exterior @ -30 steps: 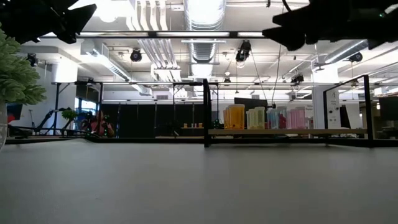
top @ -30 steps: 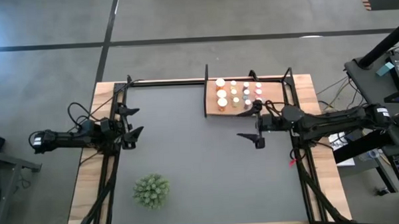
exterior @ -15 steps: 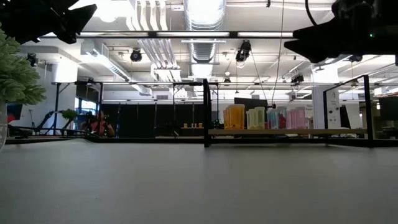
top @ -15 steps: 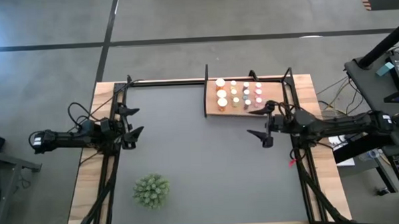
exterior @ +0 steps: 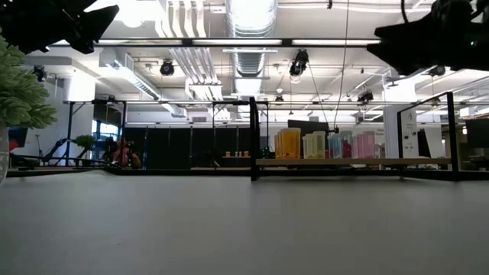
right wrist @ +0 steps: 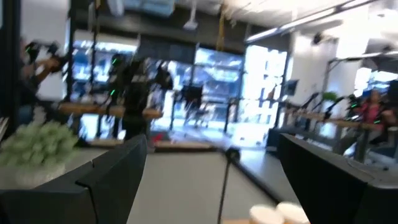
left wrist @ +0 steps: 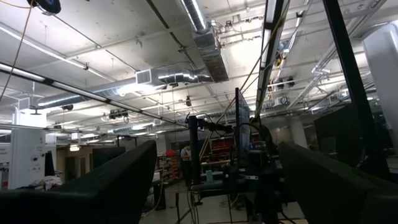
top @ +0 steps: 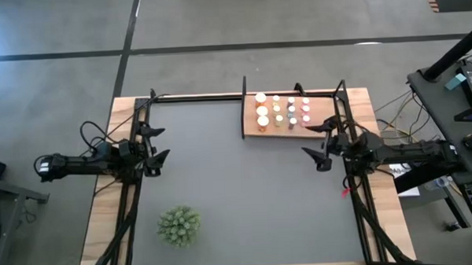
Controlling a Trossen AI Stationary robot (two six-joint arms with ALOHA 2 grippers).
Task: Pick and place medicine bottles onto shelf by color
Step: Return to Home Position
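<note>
Holding the right end effector [top: 316,142] open and empty near the right edge of the surface [top: 385,222], just beside the shelf [top: 326,107]. Holding the left end effector [top: 161,144] open and empty at the left edge. Showing medicine bottles [top: 277,110] standing in rows on the shelf.

Legible markings: none; no text, label, brand, number or sign reads on the medicine bottles [top: 262,112], the shelf [top: 323,113] or elsewhere.

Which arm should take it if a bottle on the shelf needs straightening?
Right, probably. The right gripper hangs open beside the shelf; the left gripper sits open across the mat, far from the bottles.
</note>
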